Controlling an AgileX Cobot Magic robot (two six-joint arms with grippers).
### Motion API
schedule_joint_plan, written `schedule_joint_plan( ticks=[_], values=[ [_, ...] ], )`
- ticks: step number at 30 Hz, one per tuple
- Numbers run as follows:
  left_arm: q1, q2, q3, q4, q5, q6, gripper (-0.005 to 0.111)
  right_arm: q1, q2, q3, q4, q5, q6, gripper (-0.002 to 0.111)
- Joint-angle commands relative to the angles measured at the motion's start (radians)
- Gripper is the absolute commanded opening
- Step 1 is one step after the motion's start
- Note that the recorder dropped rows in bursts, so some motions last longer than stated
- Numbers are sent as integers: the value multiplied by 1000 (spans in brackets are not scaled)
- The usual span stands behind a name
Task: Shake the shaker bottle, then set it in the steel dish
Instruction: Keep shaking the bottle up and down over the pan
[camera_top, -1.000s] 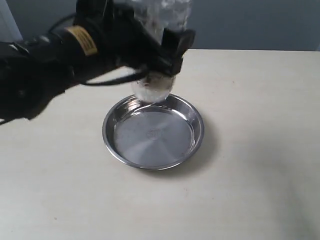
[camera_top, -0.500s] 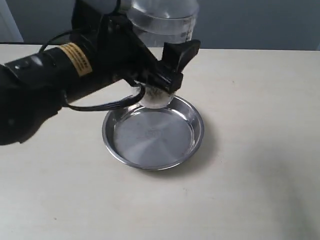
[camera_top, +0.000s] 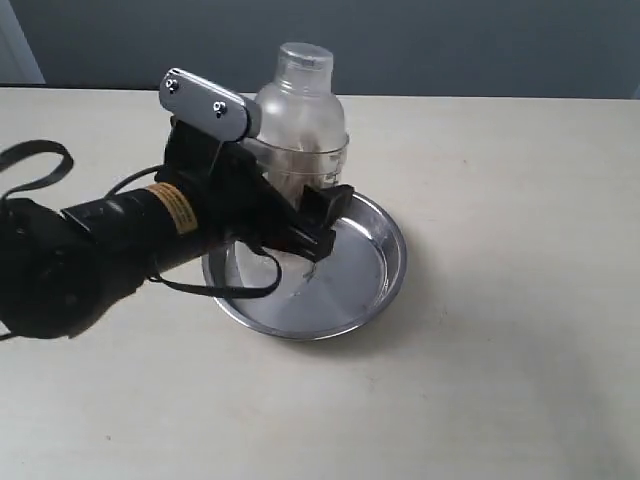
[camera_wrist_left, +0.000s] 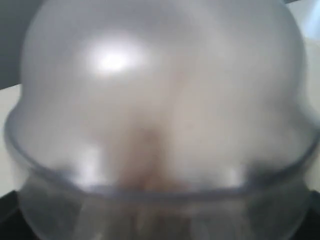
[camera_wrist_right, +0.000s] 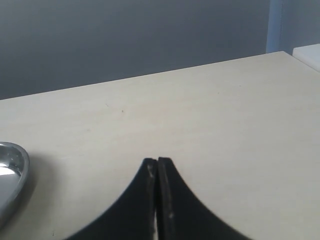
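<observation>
Left pincer (camera_top: 312, 205): clamped wide on the shaker bottle, and lower than a second ago.
Shaker bottle (camera_top: 297, 115): between its fingers, upright, cap up; base hidden behind the pincer.
Steel dish (camera_top: 395, 255): beneath the pincer, unmoved on the bench (camera_top: 500, 350).
Right pincer (camera_wrist_right: 157, 200): jaws pressed together, empty, well apart from the left.

Left pincer (camera_top: 298, 195) clamps shaker bottle (camera_top: 300, 110); right pincer (camera_wrist_right: 157, 167) closed.

Exterior: high, angled down over the surface (camera_top: 500, 360), steel dish (camera_top: 392, 272) central.
Left wrist: very near, shaker bottle (camera_wrist_left: 160, 100) fills it.
Right wrist: low behind its fingers (camera_wrist_right: 148, 192), shares the steel dish edge with exterior.
</observation>
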Motion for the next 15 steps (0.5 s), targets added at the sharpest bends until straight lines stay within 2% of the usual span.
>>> schedule_joint_plan(
  ticks=[1, 3, 5, 8, 9, 11, 13, 15],
  values=[
    [1, -133, -124, 29, -29, -3, 0, -2, -5, 1, -1, -8, -1, -1],
    [17, -42, -57, -1, 39, 2, 0, -2, -5, 1, -1, -8, -1, -1],
    [22, 54, -9, -32, -31, -70, 0, -2, -5, 1, -1, -8, -1, -1],
    [12, -61, -65, 136, -179, -120, 0, -2, -5, 1, -1, -8, -1, -1],
    [12, -105, -104, 176, -181, -106, 0, -2, -5, 1, -1, -8, -1, -1],
    [12, -159, -179, 139, -15, -73, 0, -2, -5, 1, -1, -8, -1, -1],
    [14, -104, -136, 80, 156, -23, 0, -2, -5, 1, -1, -8, -1, -1],
    [17, 29, -52, 7, 120, -40, 0, -2, -5, 1, -1, -8, -1, -1]
  ],
)
